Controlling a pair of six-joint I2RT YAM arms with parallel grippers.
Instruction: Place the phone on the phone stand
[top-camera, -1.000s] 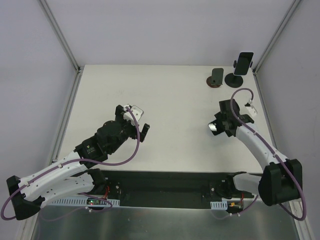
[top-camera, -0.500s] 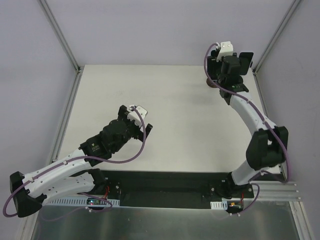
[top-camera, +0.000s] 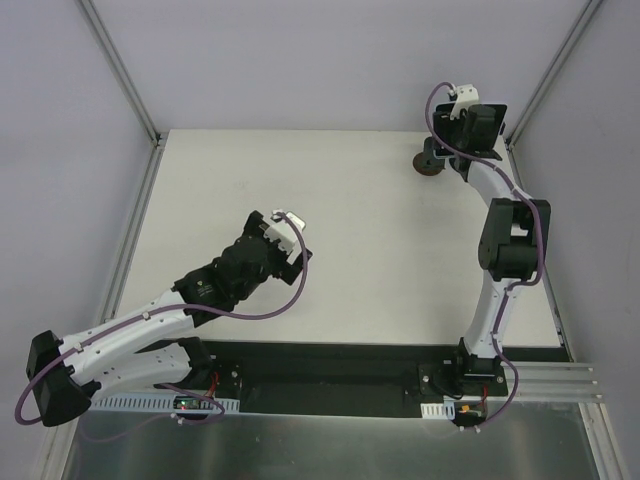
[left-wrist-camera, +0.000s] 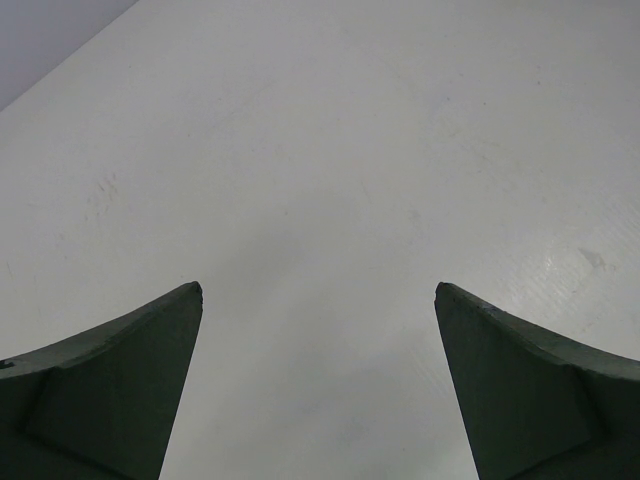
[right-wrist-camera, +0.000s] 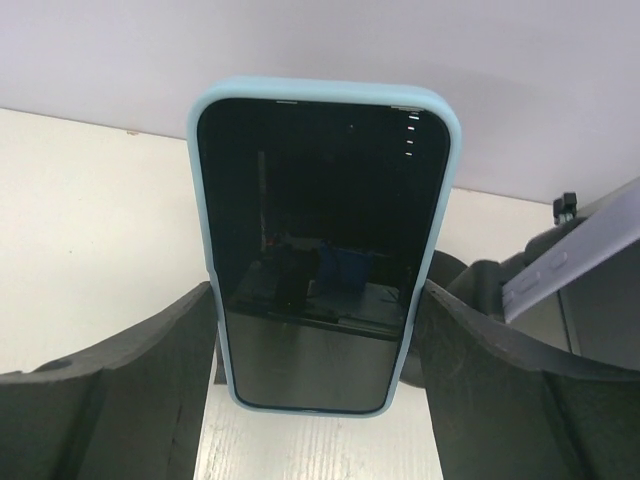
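Right wrist view shows the right gripper (right-wrist-camera: 317, 295) with jaws seemingly clenched on the upright pale-blue-cased black phone (right-wrist-camera: 320, 230) at the far corner of the tabletop (top-camera: 330, 180), not yet on the small dark grey-brown phone stand (top-camera: 428, 164) nearby, while the left gripper (left-wrist-camera: 318, 292) hangs with jaws released.

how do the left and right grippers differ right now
The left gripper has its jaws wide apart with nothing between them; the right gripper has its jaws against both sides of the phone. The left gripper is over the middle of the table, the right gripper at its far right corner. Both have dark jaws.
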